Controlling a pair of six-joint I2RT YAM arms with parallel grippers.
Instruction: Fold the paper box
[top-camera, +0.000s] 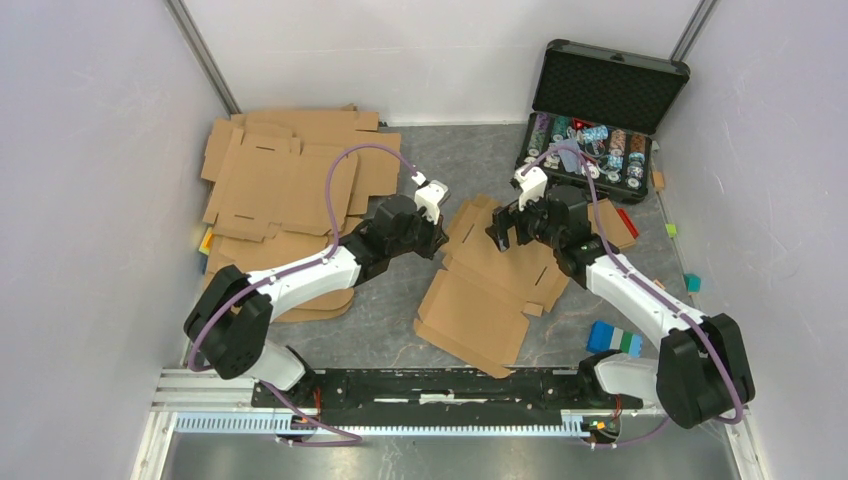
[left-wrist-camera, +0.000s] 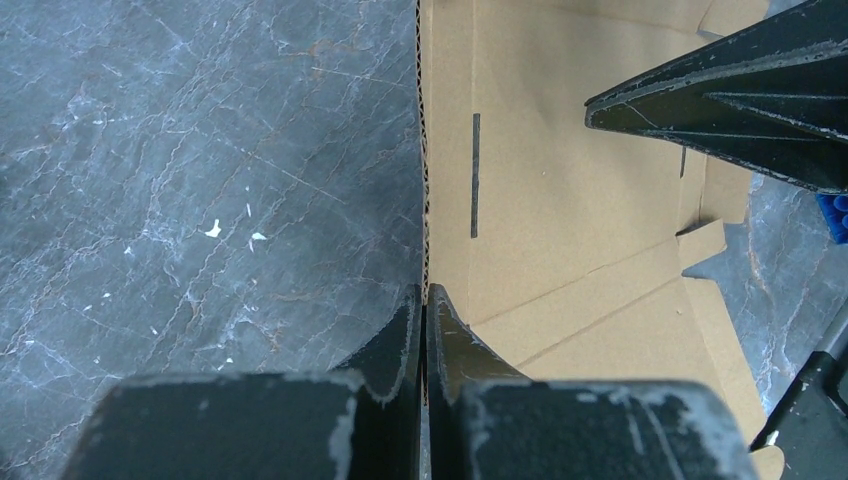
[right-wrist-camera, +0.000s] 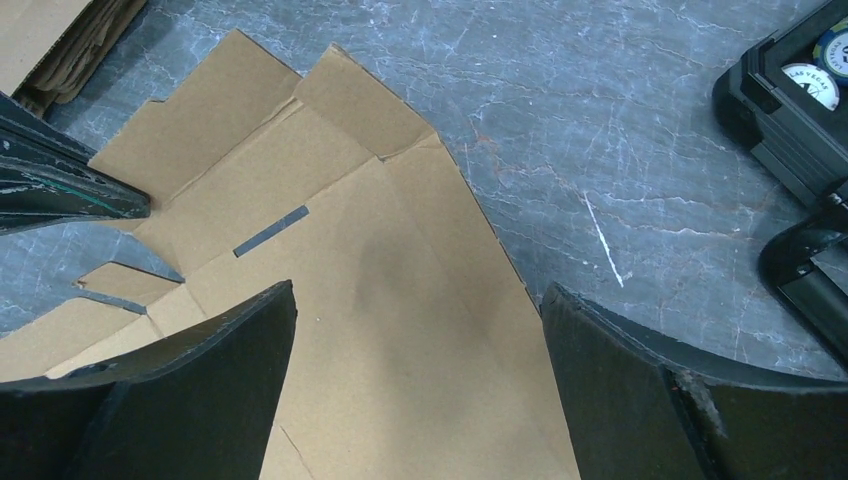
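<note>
The paper box (top-camera: 490, 285) is a brown cardboard blank with flaps and slots, lying mostly flat in the middle of the table. My left gripper (top-camera: 437, 235) is shut on its left edge. In the left wrist view the corrugated edge (left-wrist-camera: 423, 180) runs straight up out of the closed left gripper (left-wrist-camera: 425, 310), with that side panel raised. My right gripper (top-camera: 505, 228) hangs open over the far part of the blank. In the right wrist view its fingers (right-wrist-camera: 200, 370) straddle the cardboard (right-wrist-camera: 400, 250) without touching it.
A stack of other flat cardboard blanks (top-camera: 285, 180) lies at the back left. An open black case of poker chips (top-camera: 600, 120) stands at the back right, its corner (right-wrist-camera: 790, 110) close to the right gripper. Coloured blocks (top-camera: 615, 338) lie at the right.
</note>
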